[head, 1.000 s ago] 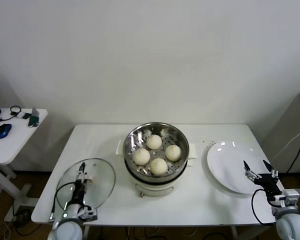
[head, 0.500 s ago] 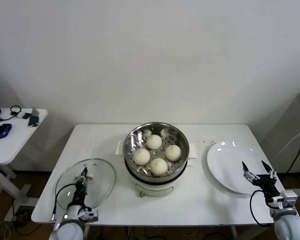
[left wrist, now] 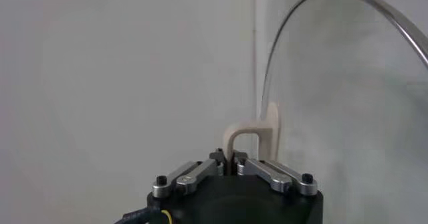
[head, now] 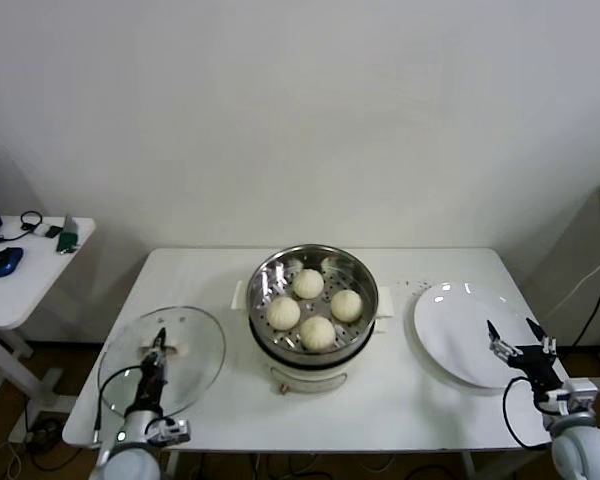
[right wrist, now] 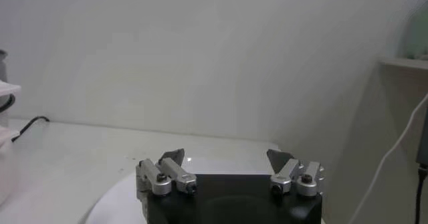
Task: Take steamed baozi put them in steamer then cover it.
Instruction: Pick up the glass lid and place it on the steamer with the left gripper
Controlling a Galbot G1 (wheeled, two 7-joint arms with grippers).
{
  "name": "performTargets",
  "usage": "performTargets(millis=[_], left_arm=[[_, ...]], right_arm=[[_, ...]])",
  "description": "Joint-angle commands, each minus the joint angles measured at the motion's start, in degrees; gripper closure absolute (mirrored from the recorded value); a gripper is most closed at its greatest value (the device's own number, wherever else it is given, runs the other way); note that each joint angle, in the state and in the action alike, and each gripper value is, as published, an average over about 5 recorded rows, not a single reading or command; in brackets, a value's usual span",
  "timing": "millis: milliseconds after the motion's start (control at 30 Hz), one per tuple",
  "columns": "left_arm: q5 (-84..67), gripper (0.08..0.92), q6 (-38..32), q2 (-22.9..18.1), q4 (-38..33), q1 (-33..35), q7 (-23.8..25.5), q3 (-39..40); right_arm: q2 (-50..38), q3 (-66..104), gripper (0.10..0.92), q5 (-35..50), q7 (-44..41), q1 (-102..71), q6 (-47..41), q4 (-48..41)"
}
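Lid handle [left wrist: 252, 136] in closed left gripper [left wrist: 231, 158].

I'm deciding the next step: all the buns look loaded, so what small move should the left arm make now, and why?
Probably carry the lid over the steamer. The left gripper is shut on the lid's handle, all four baozi sit in the uncovered pot, and the right gripper waits open over the plate.

baozi [head: 317, 331]: 4 | steamer [head: 313, 352]: 1 | glass lid [head: 192, 345]: 1 | plate [head: 460, 330]: 1

Shiny steel steamer [head: 313, 272], clear glass lid [head: 185, 340]
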Motion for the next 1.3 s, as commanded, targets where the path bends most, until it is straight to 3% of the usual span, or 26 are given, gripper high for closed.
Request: performTargets(millis=[33, 367, 633, 833, 967, 1100, 1300], left_arm=[[-4.5, 0.853, 12.5, 4.0, -17.4, 7.1, -2.2, 1.1], [-7.1, 0.853, 20.0, 9.9, -31.4, 12.6, -0.6, 0.4], [-10.2, 0.853, 24.6, 18.0, -32.1, 10.6, 0.9, 4.9], [-12.2, 0.853, 30.4, 25.7, -30.9, 2.3, 7.1, 13.1], [-12.1, 0.853, 34.1, 28.5, -29.3, -6.6, 11.6, 20.8], [-11.0, 0.853, 37.4, 28.5, -26.9, -15.5, 16.0, 29.6], [-9.1, 0.853, 41.3, 24.8, -22.8, -25.1, 23.0, 38.1]], right_arm=[[-0.8, -0.8, 0.203, -0.1, -0.1, 1.0, 0.3, -1.2], [-4.1, -3.9, 0.203, 2.3, -2.9, 3.3, 2.8, -3.1], [-4.4, -8.9, 0.203, -0.9, -3.4, 7.8, 3.7, -5.5], [-3.7, -11.6, 0.203, -2.6, -3.3, 10.0, 3.6, -6.8], [-2.9, -12.2, 0.203, -3.7, -3.2, 10.5, 3.5, -7.5], [-2.5, -12.1, 0.203, -4.4, -3.1, 10.4, 3.5, -7.7], [-2.2, -11.1, 0.203, -5.0, -3.0, 10.0, 3.5, -7.9]])
